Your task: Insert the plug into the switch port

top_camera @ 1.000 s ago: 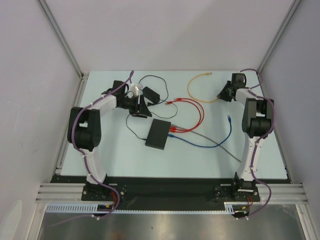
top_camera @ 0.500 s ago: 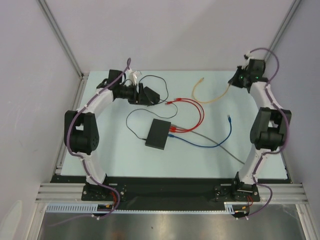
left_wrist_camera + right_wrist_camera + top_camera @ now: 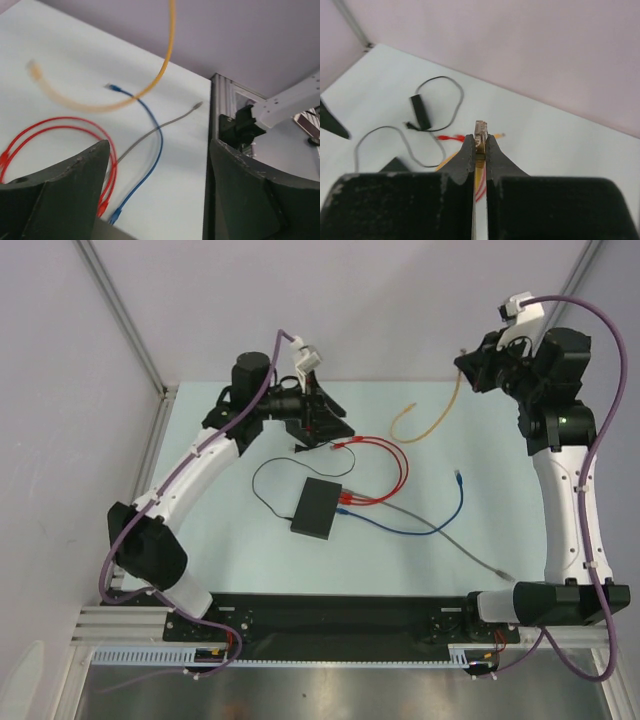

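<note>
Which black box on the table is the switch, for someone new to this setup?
On the pale table, look slightly left of centre. The switch is the flat matte black rectangle where red cables, a blue cable and a grey cable meet the edge facing the right arm. The power adapter nearby is smaller, with a thin black cord.

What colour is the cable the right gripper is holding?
Yellow-orange cable; left wrist view shows it best.

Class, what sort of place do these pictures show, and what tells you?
Likely a robotics lab test cell: left arm and right arm bolted to a walled table, with a black switch box and red cable laid out.
</note>
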{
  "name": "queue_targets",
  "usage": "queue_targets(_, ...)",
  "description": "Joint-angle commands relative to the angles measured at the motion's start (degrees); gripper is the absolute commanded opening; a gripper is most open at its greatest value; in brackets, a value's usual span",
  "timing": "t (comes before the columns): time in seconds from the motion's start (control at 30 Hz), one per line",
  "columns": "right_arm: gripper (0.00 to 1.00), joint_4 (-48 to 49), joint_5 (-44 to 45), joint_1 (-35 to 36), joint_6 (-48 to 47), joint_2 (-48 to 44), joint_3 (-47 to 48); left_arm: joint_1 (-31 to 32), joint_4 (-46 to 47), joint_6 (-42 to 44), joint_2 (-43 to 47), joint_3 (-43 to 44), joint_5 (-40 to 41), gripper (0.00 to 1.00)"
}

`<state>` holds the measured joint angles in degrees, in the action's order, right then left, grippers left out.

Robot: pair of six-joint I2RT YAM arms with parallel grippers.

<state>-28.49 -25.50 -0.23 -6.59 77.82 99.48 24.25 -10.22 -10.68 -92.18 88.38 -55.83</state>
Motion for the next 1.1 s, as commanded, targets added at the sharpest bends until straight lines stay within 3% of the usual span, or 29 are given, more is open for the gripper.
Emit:
queue_targets(0.0,0.00,-3.0,-3.6,4.6,5.6,-2.1,-1.7,5.5,9.3,-5.0,0.7,3.3,-0.2,0.88)
queue_targets(0.2,0.00,0.1,-3.9,11.6,10.0,-5.0,-3.9,12.2,9.3,-5.6,-2.0,6.4,2.9,0.90)
queue_targets(0.43,0.00,3.3,-5.8,15.7,12.5,-7.4,-7.7,14.3,8.4,-9.4,-4.6,5.9,7.2,0.82)
queue_targets(0.63,0.00,5.5,-7.2,18.5,14.8,-8.7,-9.0,15.5,15.5,-15.7,-4.6,1.9,6.9,0.80)
queue_targets(0.73,0.00,6.1,-8.5,18.7,16.3,-9.1,-9.4,15.8,17.9,-18.2,-5.0,0.7,5.8,0.63)
queue_targets(0.77,0.00,6.3,-9.1,18.7,16.5,-9.2,-9.7,15.7,20.6,-19.6,-5.1,-0.2,4.1,0.44)
queue_targets(0.8,0.00,6.3,-9.7,18.8,16.5,-9.3,-9.7,15.7,22.2,-20.9,-5.0,-0.8,3.3,0.34)
queue_targets(0.83,0.14,6.3,-9.8,18.8,16.2,-9.5,-9.7,15.5,24.5,-24.0,-4.5,-1.8,2.5,0.25)
queue_targets(0.87,0.24,5.9,-9.7,18.7,15.7,-9.7,-10.1,15.1,31.0,-26.2,-4.2,-4.2,0.7,0.06)
queue_targets(0.93,0.52,5.6,-9.9,18.2,14.8,-11.0,-11.6,14.9,39.5,-32.2,-3.4,-6.3,-0.6,0.00)
queue_targets(1.0,0.59,5.2,-12.0,16.0,14.4,-12.2,-12.6,14.3,45.2,-37.9,-3.2,-8.4,-3.4,0.00)
queue_targets(1.07,0.59,5.1,-16.5,13.4,14.4,-12.8,-13.5,13.8,52.6,-41.3,-2.9,-10.7,-4.1,0.00)
